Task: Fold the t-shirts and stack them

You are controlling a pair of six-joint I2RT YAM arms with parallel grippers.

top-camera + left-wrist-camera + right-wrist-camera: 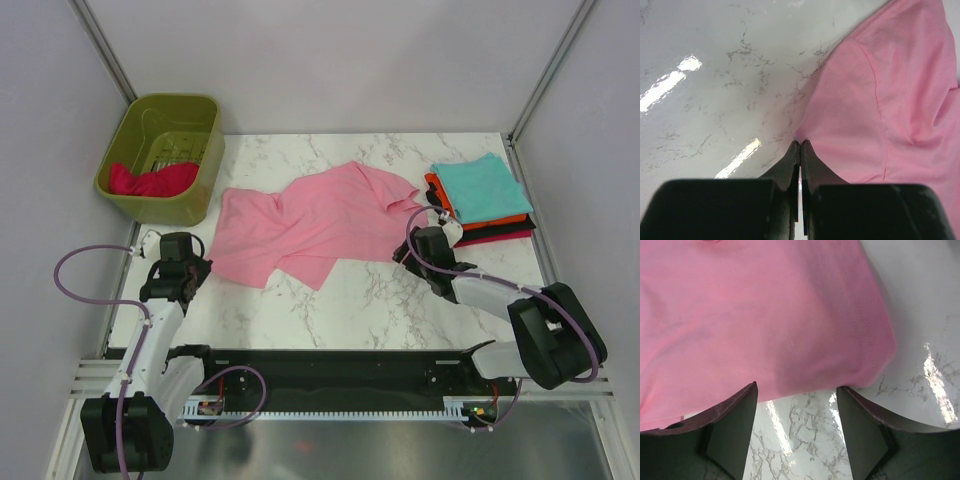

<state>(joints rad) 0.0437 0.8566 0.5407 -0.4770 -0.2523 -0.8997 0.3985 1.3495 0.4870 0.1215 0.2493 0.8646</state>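
Observation:
A light pink t-shirt (pixel 315 220) lies spread and rumpled across the middle of the marble table. My left gripper (pixel 192 268) is at its near-left corner; in the left wrist view the jaws (pixel 800 144) are shut with that corner of the pink cloth (pixel 880 110) pinched at the tips. My right gripper (pixel 414 246) is open at the shirt's right edge; in the right wrist view the fingers (pixel 797 390) straddle bare table just short of the pink hem (pixel 790 315). A crimson shirt (pixel 150 180) lies in the basket. Folded shirts are stacked at the right, teal (pixel 480 185) on top, orange (pixel 505 219) and darker ones beneath.
An olive-green basket (pixel 205 160) stands at the back left corner. The folded stack lies close behind my right gripper. Grey walls and metal posts enclose the table. Bare marble (pixel 370 300) shows between the pink shirt and the arm bases.

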